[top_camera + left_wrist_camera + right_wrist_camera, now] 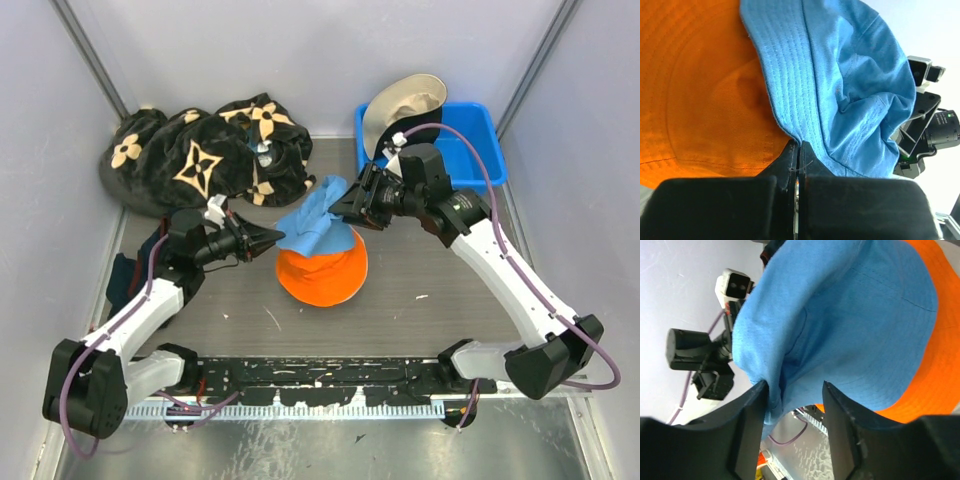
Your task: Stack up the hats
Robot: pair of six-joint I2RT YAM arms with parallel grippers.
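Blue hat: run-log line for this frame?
blue hat: draped over orange hat | left gripper: shut on blue hat brim | right gripper: open, at its far edge | beige hat: at blue bin

— What else sits on the table [390, 320], apart from the job?
— Far back on my left, a black cloth [200, 155] with tan flower motifs, bunched in a heap near the wall.
— And on the right?
— A blue bin [475, 150] in the back corner.
— Anything nearer?
— At my left edge, a dark navy garment [122, 275] with red stripes, partly hidden. A small white scrap [422, 296] lies right of centre.
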